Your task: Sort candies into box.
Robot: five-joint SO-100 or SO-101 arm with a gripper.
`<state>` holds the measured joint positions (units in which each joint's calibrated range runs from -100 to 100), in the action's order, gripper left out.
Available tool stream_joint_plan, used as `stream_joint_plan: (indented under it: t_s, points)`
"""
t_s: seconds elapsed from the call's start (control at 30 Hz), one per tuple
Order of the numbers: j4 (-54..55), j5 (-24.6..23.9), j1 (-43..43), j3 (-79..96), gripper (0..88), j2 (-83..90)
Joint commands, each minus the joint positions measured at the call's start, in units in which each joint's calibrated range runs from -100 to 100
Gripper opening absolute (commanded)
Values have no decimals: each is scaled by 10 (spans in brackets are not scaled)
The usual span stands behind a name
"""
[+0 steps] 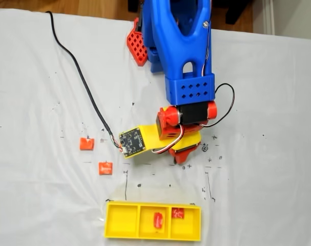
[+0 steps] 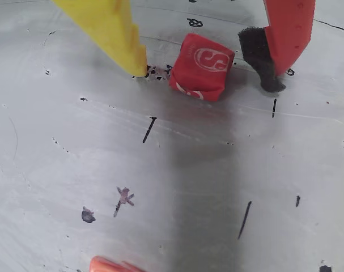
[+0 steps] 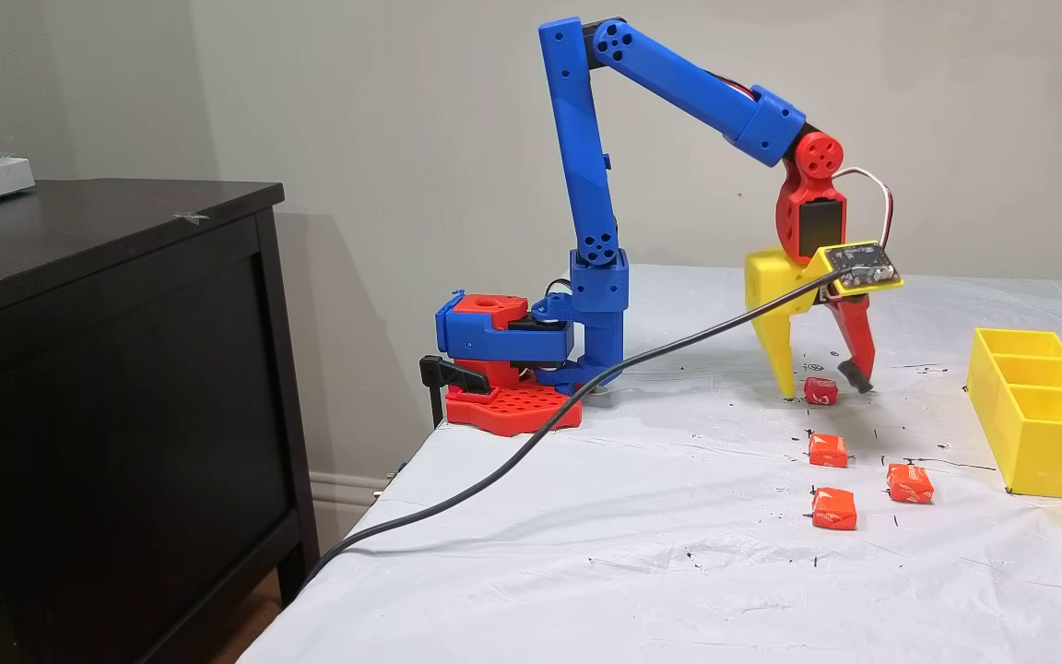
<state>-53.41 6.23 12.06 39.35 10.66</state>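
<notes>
In the wrist view a red candy with white marks point(image 2: 201, 67) lies on the white sheet between my yellow finger point(image 2: 112, 34) and my red finger with its black pad point(image 2: 285, 39). My gripper point(image 2: 207, 77) is open around it, fingertips down at the sheet. A fixed view shows this gripper point(image 3: 822, 387) straddling the same candy point(image 3: 820, 393). Three orange-red candies point(image 3: 828, 450) point(image 3: 833, 508) point(image 3: 910, 483) lie nearer the camera. The yellow box point(image 1: 122, 221) holds one candy in its middle compartment point(image 1: 158, 220) and one in its right compartment point(image 1: 178, 212). Two orange-red candies point(image 1: 86, 144) point(image 1: 105, 168) lie left of my gripper point(image 1: 186, 154).
A black cable point(image 1: 83, 82) runs across the sheet to the circuit board point(image 1: 131, 142) on the wrist. The red and blue arm base point(image 3: 508, 360) is clamped at the table's edge. A dark cabinet point(image 3: 107, 369) stands beside the table. An orange-red candy point(image 2: 112, 265) shows at the wrist view's bottom edge.
</notes>
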Motion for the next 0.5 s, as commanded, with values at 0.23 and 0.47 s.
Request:
stream_joint_plan:
  t_s: [0.23, 0.47]
  points:
    - [11, 3, 3, -11, 53, -17]
    - [-8, 4, -22, -54, 2, 80]
